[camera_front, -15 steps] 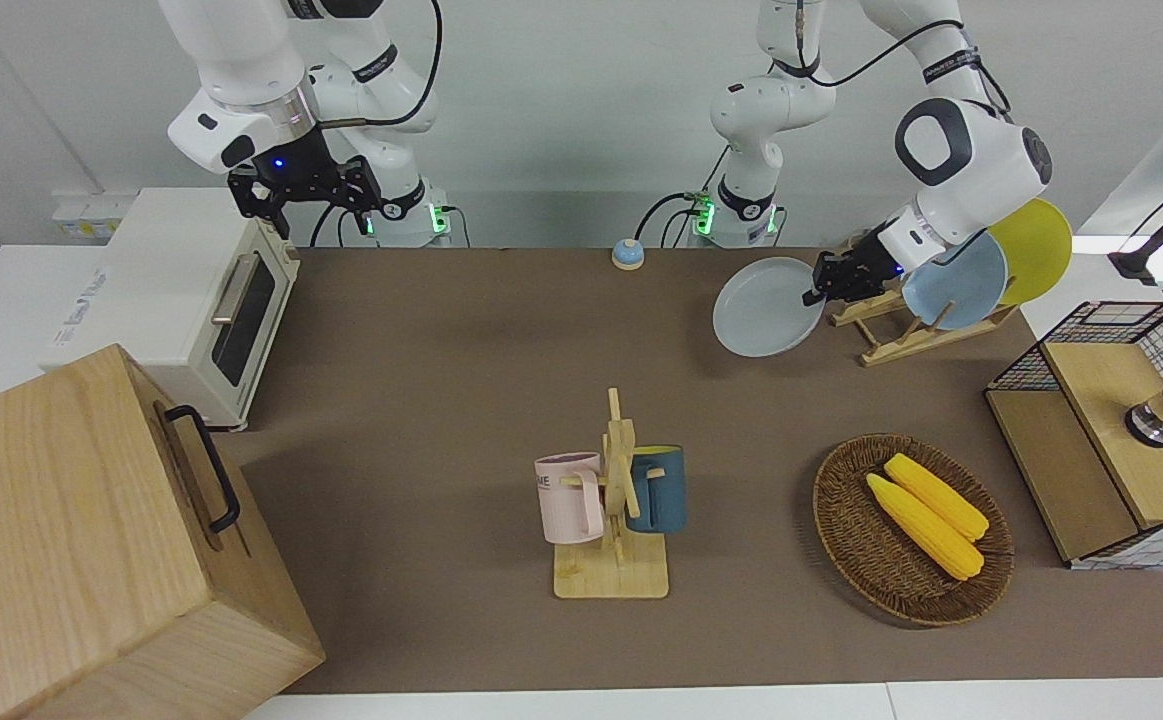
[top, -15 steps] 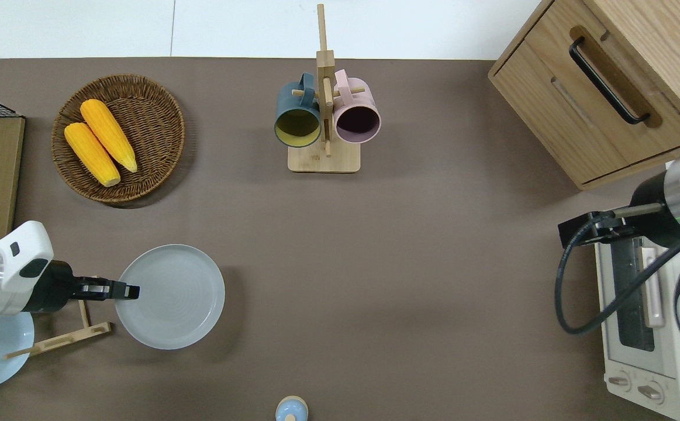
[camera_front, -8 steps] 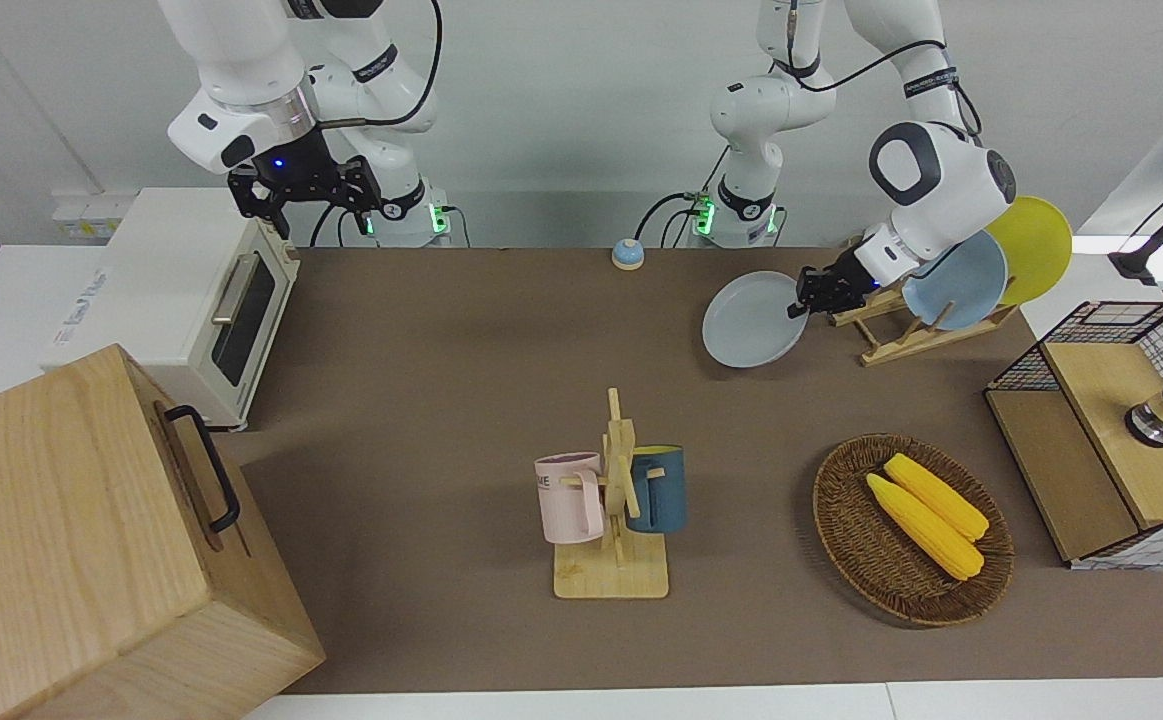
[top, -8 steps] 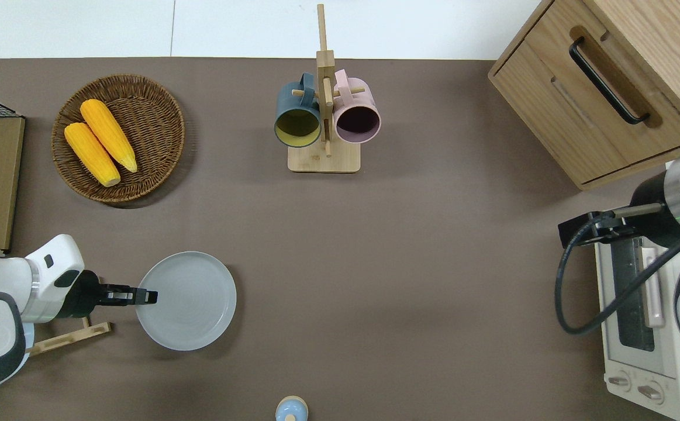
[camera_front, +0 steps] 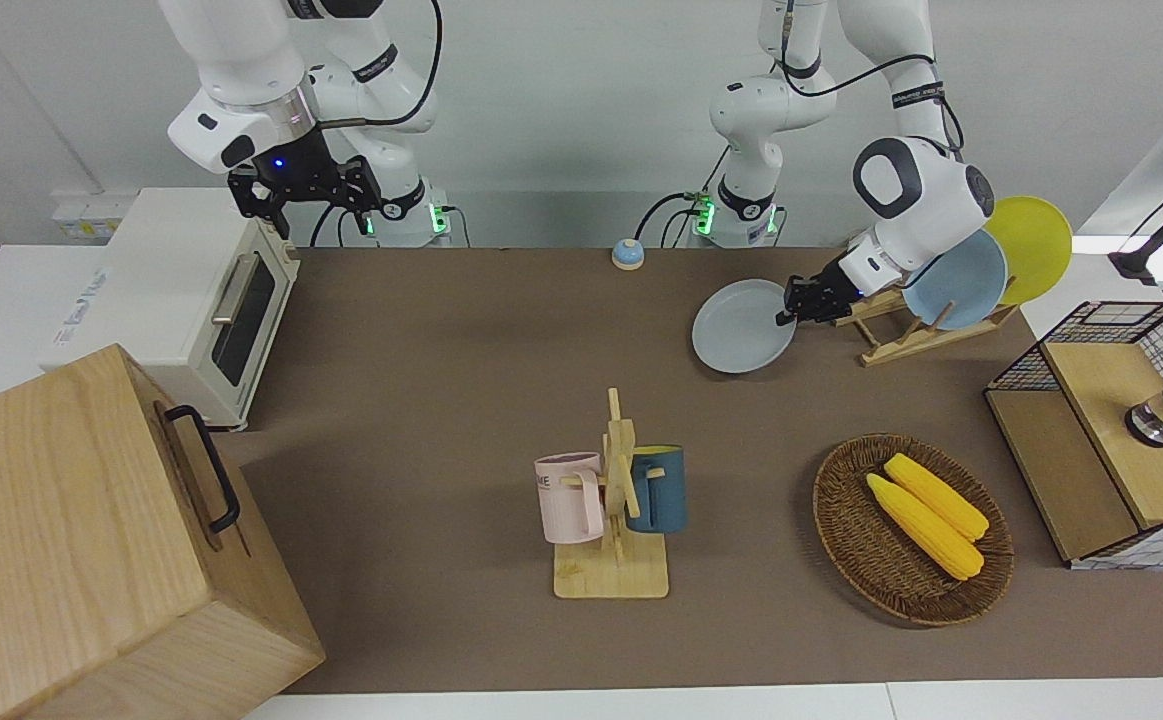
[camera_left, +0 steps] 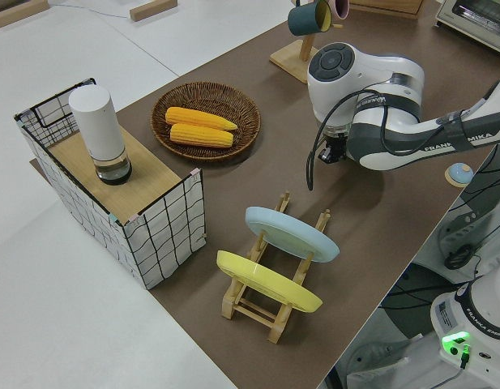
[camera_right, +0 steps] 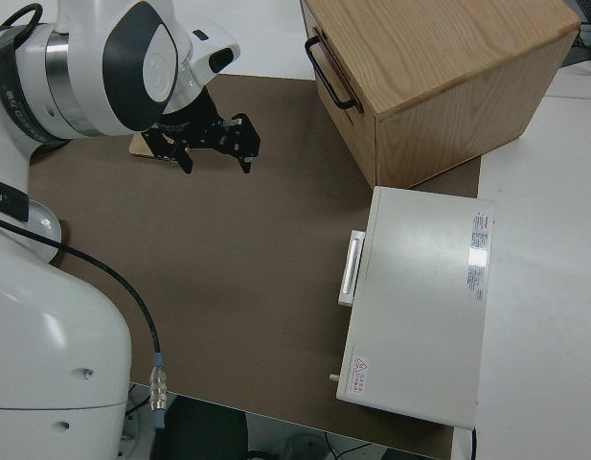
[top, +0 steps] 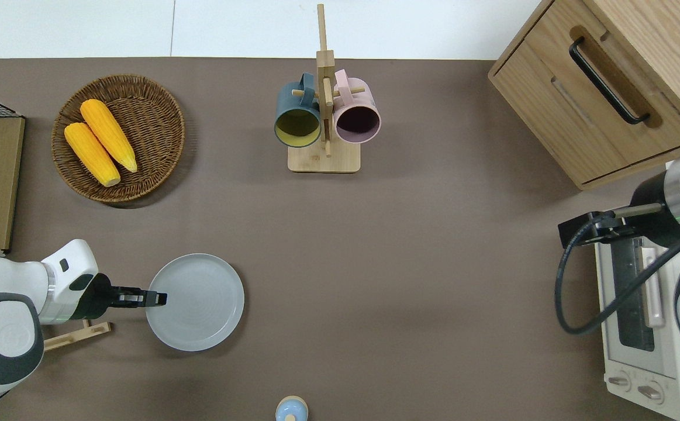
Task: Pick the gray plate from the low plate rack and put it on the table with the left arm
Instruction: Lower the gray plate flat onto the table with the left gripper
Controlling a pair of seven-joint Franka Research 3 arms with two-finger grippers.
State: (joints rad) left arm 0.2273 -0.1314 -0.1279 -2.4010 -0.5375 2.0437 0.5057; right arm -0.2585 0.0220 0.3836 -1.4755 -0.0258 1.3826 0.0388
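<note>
Left gripper (top: 161, 299): pinching the rim of the round, plain light-gray plate (top: 199, 304).
Plate: low over the brown matte table (top: 410, 280), beside the low pale-wood plate rack (camera_front: 901, 335).
Handling: looks rigid, slick, breakable; the rim pinch is the sensible hold.
Right arm: parked, fingers spread.

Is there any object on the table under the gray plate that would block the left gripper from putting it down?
Nothing visible does. The left gripper holds the gray plate by its rim over bare table, beside the low plate rack. No other object lies under it.
</note>
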